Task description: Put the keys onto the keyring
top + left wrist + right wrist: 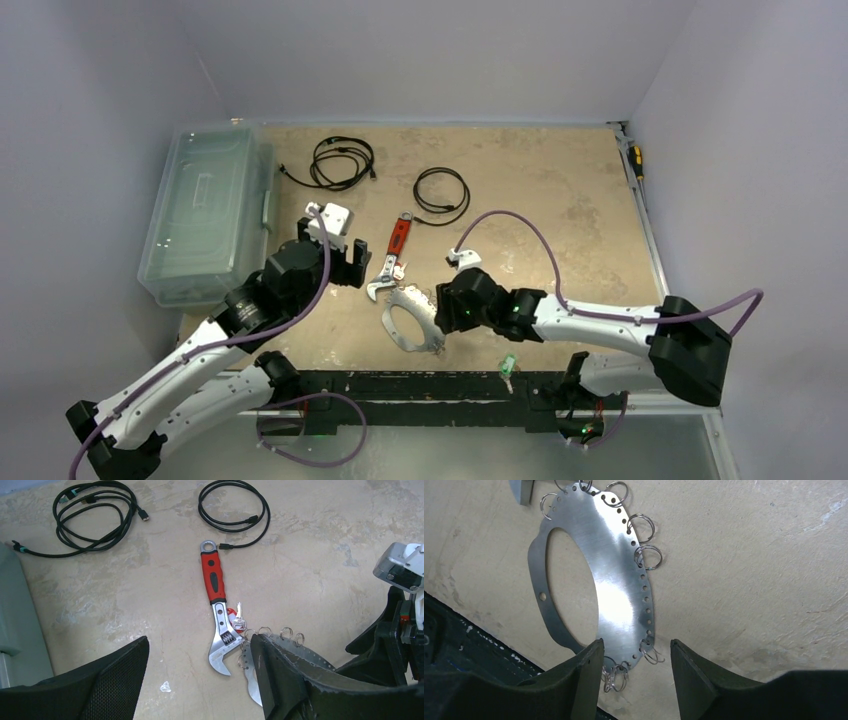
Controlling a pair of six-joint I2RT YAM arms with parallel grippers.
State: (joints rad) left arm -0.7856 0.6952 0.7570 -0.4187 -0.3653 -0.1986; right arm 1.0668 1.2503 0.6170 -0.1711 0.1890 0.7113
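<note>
The keyring (415, 298) is a flat silvery oval plate with a big hole, rim holes and several small split rings; it lies near the table's front and also shows in the right wrist view (619, 590) and the left wrist view (308, 655). A silver key (238, 622) with a red tag lies against the jaw of the red-handled wrench (215, 580), touching the plate's far end. A green-headed key (508, 365) lies on the black front rail. My left gripper (200, 680) is open and empty over the wrench jaw. My right gripper (636, 660) is open, straddling the plate's near end.
A clear plastic bin (205, 215) stands at the left edge. Two black coiled cables (342, 160) (442, 192) lie at the back. A screwdriver (635, 160) lies along the right wall. The black rail (430, 385) runs along the near edge.
</note>
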